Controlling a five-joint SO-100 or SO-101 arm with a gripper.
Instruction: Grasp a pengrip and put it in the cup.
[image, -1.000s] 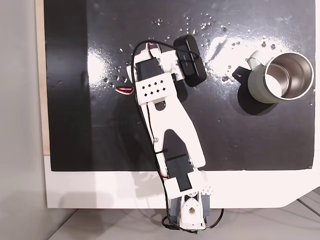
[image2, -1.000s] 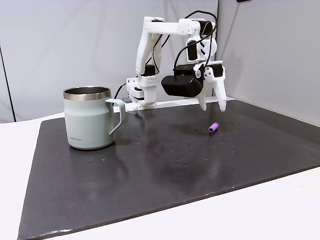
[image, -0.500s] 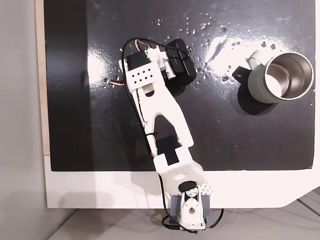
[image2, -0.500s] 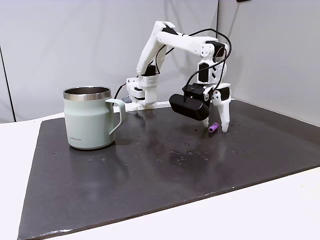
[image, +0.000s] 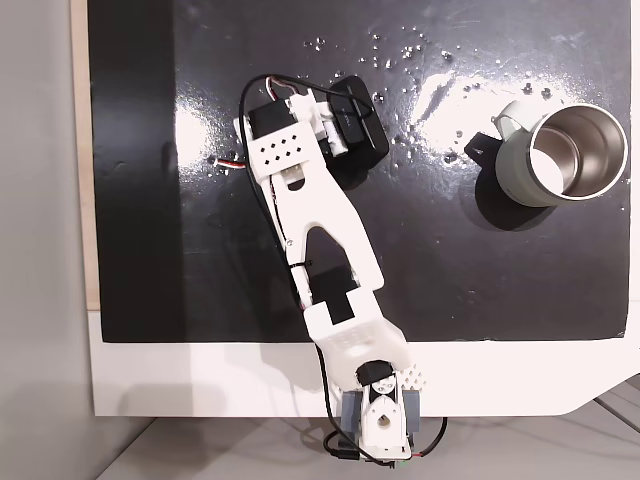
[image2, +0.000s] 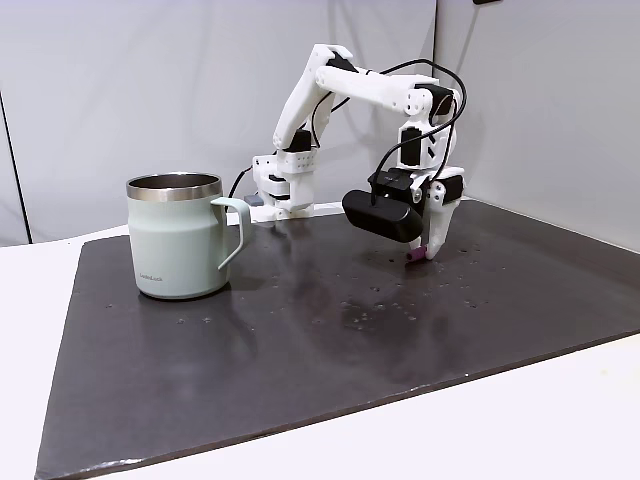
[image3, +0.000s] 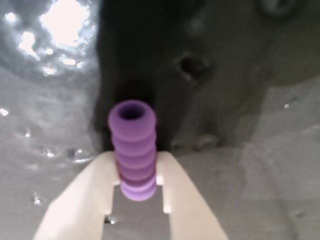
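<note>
The pengrip (image3: 132, 150) is being pinched by the pincer (image3: 135, 177); it should be lifted straight, squeeze maintained, before the cup (image2: 180, 238) is approached.

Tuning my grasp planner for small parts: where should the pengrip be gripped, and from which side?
Grip it across the ribbed middle of its barrel, coming down from above. The pengrip is a short cylinder with grooved rings, so fingers on opposite sides seat in the ribs. The wrist view shows the gripper pinching it that way near one end; a more central pinch would probably tilt less.
</note>
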